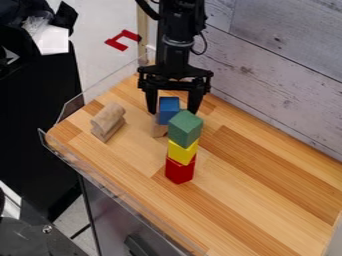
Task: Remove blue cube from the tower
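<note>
Upper centre, the claw (pixel 173 112) hangs with its fingers apart, either side of the blue cube (pixel 168 111), which seems to sit on a wooden block (pixel 159 130) behind stacked green (pixel 185 130), yellow (pixel 182 153) and red cubes (pixel 180 172).

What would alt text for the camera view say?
A robot's black pincer hangs open, its fingers on either side of a blue cube above a wooden block. In front, a green cube tops a yellow block and a red block on a wooden table. Wooden pieces stand toward the picture's left.
</note>
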You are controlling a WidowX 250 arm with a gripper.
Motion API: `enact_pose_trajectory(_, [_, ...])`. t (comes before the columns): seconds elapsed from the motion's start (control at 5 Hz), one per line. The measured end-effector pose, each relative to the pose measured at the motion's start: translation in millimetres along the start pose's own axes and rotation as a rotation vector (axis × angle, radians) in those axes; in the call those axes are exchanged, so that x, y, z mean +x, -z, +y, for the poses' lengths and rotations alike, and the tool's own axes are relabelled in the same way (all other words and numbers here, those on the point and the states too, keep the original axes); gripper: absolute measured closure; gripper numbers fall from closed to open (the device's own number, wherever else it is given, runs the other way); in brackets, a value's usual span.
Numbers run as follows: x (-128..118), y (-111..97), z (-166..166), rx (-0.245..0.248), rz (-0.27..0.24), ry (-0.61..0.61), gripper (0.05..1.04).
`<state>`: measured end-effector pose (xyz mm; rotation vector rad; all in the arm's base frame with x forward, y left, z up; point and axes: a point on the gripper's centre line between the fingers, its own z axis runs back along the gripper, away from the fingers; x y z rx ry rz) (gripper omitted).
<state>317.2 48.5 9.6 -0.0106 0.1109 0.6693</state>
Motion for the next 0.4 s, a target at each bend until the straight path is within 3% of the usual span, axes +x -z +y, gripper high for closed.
enact_pose_trajectory(0.4, [-9, -52, 1, -0.072, -0.123, 0.04, 0.084])
